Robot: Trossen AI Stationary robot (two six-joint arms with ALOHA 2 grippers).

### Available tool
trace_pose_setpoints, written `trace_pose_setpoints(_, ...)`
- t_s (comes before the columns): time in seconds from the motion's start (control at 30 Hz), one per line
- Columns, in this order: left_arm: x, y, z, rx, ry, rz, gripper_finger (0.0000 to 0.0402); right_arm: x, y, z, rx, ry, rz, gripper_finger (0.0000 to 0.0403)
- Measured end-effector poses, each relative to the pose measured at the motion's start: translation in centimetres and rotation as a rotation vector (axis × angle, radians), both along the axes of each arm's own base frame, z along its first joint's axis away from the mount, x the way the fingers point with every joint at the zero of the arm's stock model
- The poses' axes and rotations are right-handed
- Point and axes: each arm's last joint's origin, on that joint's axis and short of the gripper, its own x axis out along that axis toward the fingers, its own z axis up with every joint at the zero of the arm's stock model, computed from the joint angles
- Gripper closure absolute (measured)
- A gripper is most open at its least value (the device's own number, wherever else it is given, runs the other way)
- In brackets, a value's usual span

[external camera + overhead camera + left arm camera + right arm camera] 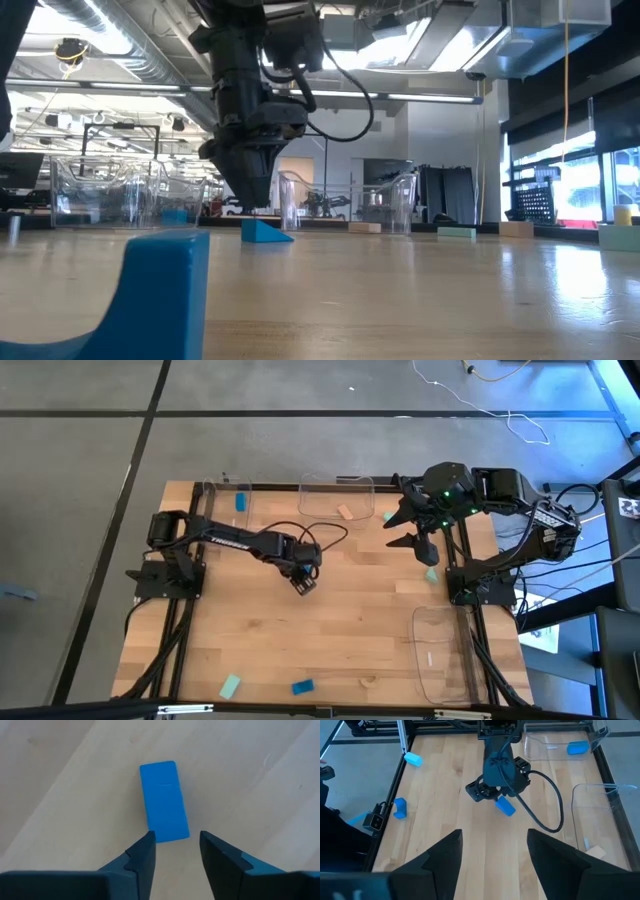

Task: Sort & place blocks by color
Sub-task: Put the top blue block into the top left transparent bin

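Observation:
A bright blue block (164, 802) lies flat on the wooden table near its middle; it also shows in the high view (303, 589) and the low view (266, 232). My left gripper (176, 839) points down just above the block's near end, open, with a finger to each side of that end. I see no touch. My right gripper (400, 527) hangs open and empty above the table's far right part. Other blocks lie apart: blue (241, 502) and tan (346, 512) in the far trays, mint green (431, 574) at the right, mint green (230, 686) and blue (302, 686) at the near edge.
Two clear trays stand at the far edge (222, 488) (336, 482), and a third (440, 650) at the near right. A mint green block (388, 516) lies beside the middle far tray. A blue block (150, 290) stands close in front of the low camera.

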Motion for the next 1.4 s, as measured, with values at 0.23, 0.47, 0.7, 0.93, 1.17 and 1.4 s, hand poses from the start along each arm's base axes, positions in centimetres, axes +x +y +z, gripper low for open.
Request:
trace_pose_setpoints(0.23,0.1,0.9,0.0,-0.004,-0.012,-0.022,0.0209,0.0,0.0,0.0,0.001,0.000,-0.001,0.0179)
trace_pose_setpoints(0.47,0.1,1.0,-0.3,0.059,0.002,-0.054,0.0202,0.0,0.0,0.0,0.001,0.000,-0.001,0.0179)
trace_pose_setpoints(0.7,0.5,1.2,-1.6,0.056,0.030,-0.051,0.0201,0.0,0.0,0.0,0.001,-0.001,-0.001,0.0179)
trace_pose_setpoints(0.93,1.5,1.3,-3.8,0.058,0.034,-0.053,0.0201,0.1,0.0,0.1,-0.001,-0.009,0.000,0.0179)
trace_pose_setpoints(1.17,1.6,0.9,-4.1,0.058,0.046,-0.049,0.0201,0.1,0.0,0.1,-0.002,-0.010,0.001,0.0179)
trace_pose_setpoints(1.4,1.6,0.4,-4.1,0.088,0.051,-0.028,0.0203,0.1,0.0,0.1,-0.003,-0.010,0.002,0.0179)
